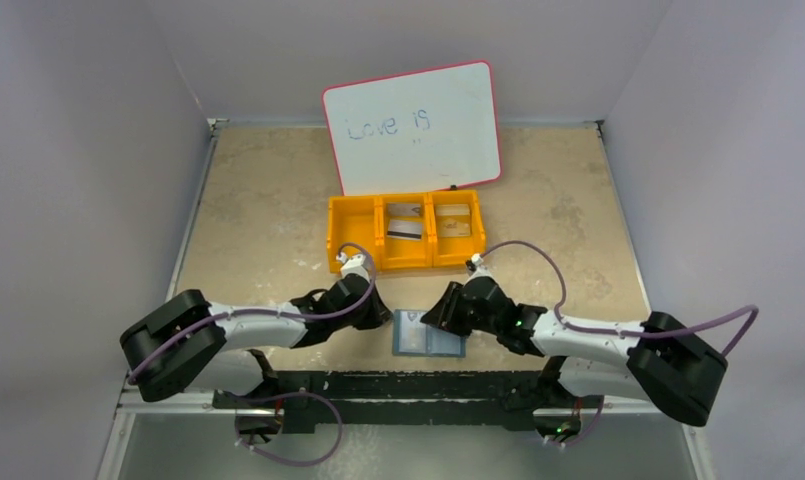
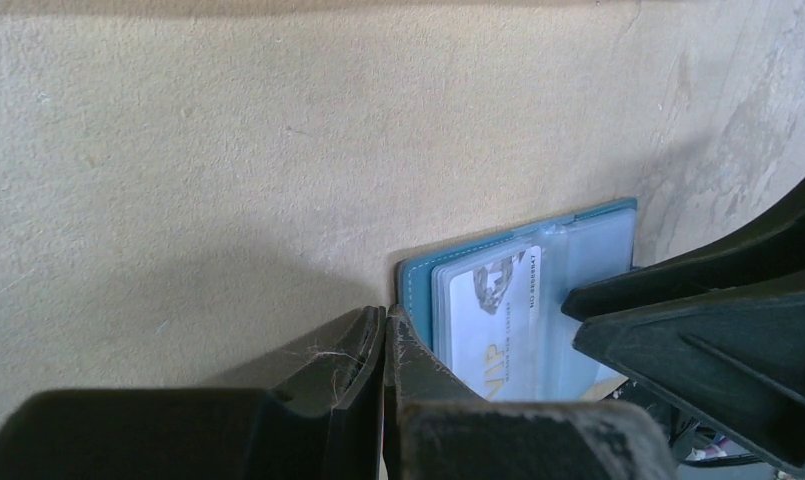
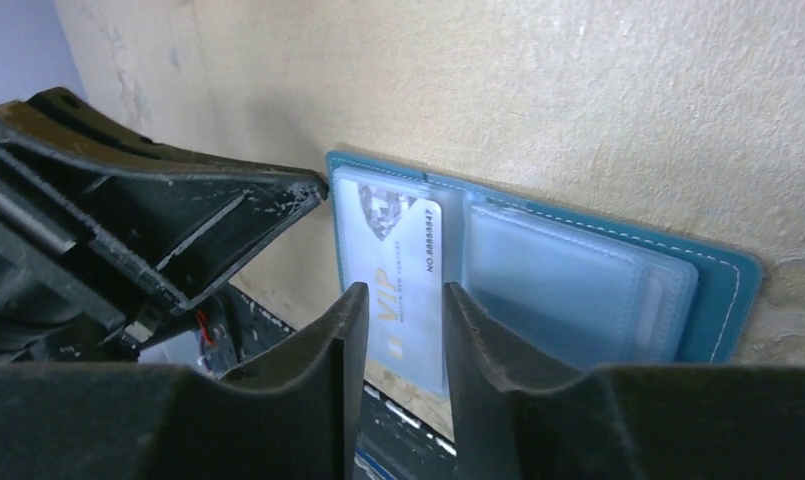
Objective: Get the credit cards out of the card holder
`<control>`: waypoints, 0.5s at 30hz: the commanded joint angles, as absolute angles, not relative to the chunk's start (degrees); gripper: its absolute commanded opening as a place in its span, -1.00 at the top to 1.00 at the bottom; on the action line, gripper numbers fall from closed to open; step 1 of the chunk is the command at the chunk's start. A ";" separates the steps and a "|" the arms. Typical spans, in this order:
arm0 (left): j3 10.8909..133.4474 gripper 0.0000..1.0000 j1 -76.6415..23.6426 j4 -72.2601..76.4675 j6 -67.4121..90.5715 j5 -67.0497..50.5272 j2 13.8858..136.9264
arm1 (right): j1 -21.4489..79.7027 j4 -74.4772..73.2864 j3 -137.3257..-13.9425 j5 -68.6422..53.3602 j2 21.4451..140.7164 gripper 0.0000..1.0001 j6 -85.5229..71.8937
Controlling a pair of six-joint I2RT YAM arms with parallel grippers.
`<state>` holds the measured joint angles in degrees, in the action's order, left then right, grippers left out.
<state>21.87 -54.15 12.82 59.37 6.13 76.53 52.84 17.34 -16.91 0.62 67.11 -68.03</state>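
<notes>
Open card holder point(image 1: 429, 333) flat at table point(image 1: 258, 220) near edge, between arms. There, left gripper point(image 2: 383, 328) closed, tip at holder's edge, likely pinning it. Narrowly parted right gripper point(image 3: 403, 292) straddles white VIP card point(image 3: 398, 250) in adjacent pocket, not clamped. Best: pin holder firmly, nip card end, slide out along pocket, no lifting.

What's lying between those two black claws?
The open card holder, a VIP card in its clear pocket, lies between the left gripper and right gripper, as the left wrist view shows.
</notes>
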 commanded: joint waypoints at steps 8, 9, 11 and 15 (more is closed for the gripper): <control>20.66 0.33 -54.51 12.10 57.94 4.73 71.09 | 52.67 17.65 -19.38 -1.97 71.69 0.25 -64.64; 20.27 0.27 -54.53 11.75 57.66 3.95 70.28 | 52.67 17.86 -19.23 -1.65 72.31 0.25 -65.06; 19.61 0.22 -54.51 11.68 57.33 1.65 69.19 | 52.70 18.97 -18.68 -1.25 73.30 0.25 -65.95; 19.54 0.13 -54.50 12.11 56.37 -2.52 70.64 | 52.68 17.48 -19.48 -0.91 74.96 0.28 -65.83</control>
<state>19.84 -54.15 11.16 58.63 2.31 70.08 52.84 19.97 -18.44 -1.61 72.88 -66.13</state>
